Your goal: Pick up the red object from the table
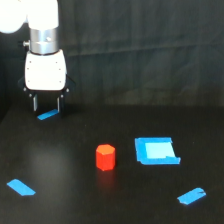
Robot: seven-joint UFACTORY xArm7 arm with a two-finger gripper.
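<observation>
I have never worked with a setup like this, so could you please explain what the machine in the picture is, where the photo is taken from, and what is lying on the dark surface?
The white machine at the upper left is a robot arm, and its lower end carries a gripper with two thin dark fingers that hang apart and hold nothing. The single picture comes from a camera standing off the arm, looking across the scene. The matte black table carries a small red-orange hexagonal block standing near the middle, untouched and well away from the gripper. On the view's right of it lies a blue square piece. Three blue tape strips are stuck down: one just under the gripper, one at the lower left and one at the lower right.
</observation>
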